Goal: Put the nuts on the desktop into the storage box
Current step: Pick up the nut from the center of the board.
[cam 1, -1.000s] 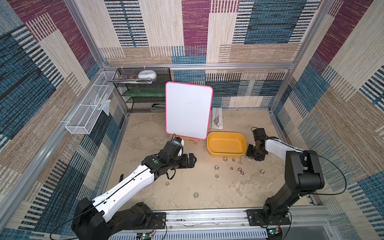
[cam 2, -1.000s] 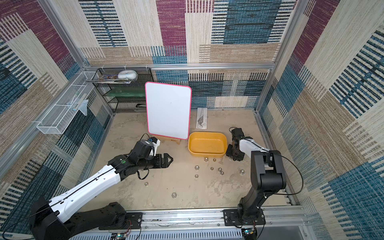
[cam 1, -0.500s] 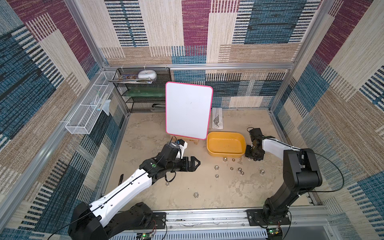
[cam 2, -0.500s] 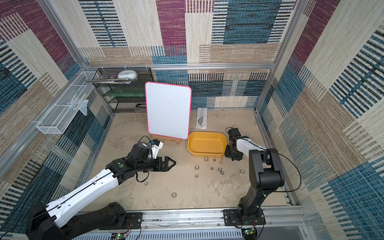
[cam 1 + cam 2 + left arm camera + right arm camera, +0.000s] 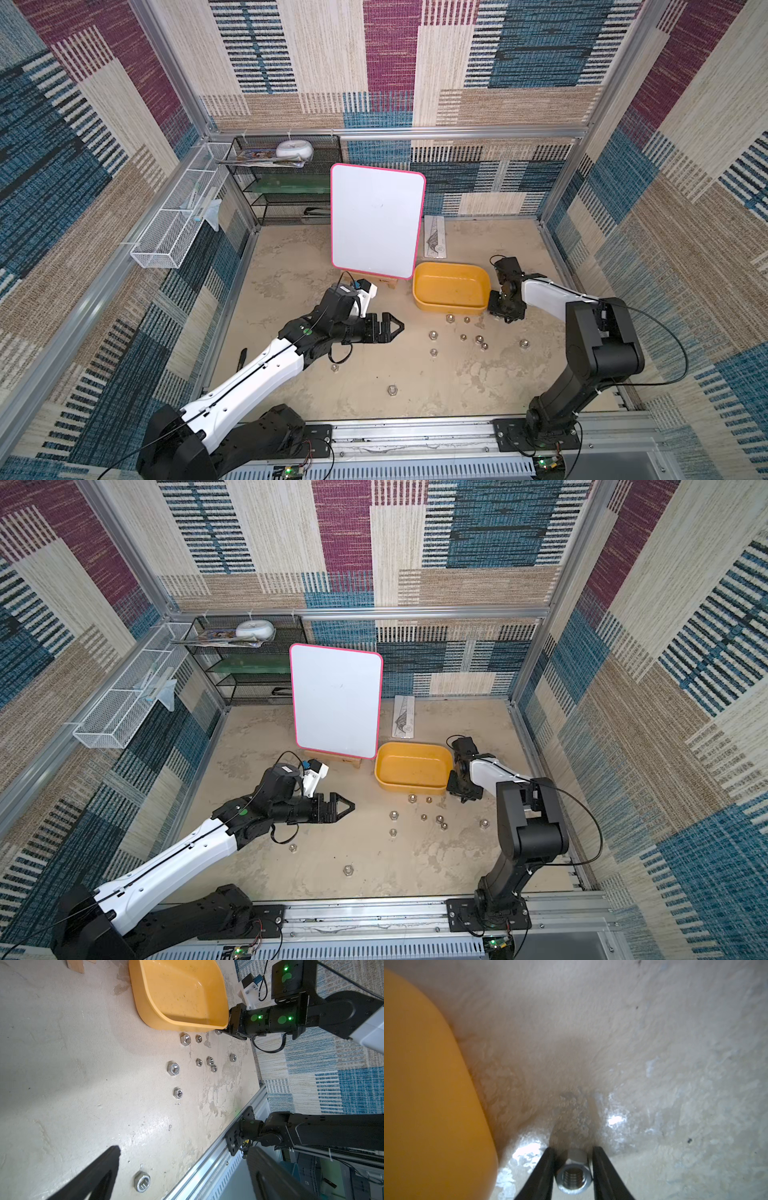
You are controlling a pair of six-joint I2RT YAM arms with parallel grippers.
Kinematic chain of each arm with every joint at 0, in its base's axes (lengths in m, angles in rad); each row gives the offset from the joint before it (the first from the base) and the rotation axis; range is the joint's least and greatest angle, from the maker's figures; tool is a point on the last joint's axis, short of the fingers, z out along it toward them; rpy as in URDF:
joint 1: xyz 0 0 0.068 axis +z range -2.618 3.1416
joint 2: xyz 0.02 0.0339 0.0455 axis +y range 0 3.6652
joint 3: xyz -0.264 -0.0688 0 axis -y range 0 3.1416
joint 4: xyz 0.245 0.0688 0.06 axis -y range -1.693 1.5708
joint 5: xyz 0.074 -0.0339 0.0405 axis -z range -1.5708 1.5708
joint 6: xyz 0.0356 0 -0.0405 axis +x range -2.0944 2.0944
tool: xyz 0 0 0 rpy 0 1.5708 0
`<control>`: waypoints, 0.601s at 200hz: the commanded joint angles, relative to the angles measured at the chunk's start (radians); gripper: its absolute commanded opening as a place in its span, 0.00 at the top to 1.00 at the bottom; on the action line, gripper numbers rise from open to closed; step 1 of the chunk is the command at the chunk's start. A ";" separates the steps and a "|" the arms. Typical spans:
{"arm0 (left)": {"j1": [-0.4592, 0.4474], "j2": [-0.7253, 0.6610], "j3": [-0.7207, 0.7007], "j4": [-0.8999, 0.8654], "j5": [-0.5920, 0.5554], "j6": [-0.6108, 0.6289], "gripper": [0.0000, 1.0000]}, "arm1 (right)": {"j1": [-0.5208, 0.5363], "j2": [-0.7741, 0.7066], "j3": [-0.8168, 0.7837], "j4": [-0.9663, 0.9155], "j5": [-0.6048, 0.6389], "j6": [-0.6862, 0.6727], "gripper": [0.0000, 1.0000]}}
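Note:
Several silver nuts lie scattered on the beige desktop in front of the yellow storage box, which looks empty in the left wrist view. My right gripper points down at the desktop beside the box's near right corner. Both its fingers press on one nut that still rests on the surface. In both top views the arm hides this nut. My left gripper hovers open left of the nuts, nothing between its fingers; one large nut lies under it.
A pink-edged whiteboard stands on a wooden stand just behind and left of the box. A black mesh rack fills the back left corner, with a white wire basket on the left wall. A dark pen lies by the left wall.
My right gripper has barely moved, but its fingers have narrowed onto the nut. My left arm has reached further right toward the nuts, still open.

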 commanded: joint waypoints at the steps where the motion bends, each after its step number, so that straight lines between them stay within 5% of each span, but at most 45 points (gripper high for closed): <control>1: 0.001 -0.010 0.005 0.001 0.011 0.002 0.00 | 0.002 -0.008 -0.021 -0.077 -0.010 0.004 0.72; 120: 0.002 -0.030 0.044 -0.020 -0.061 -0.001 0.00 | 0.007 -0.162 0.210 -0.275 -0.037 -0.013 0.74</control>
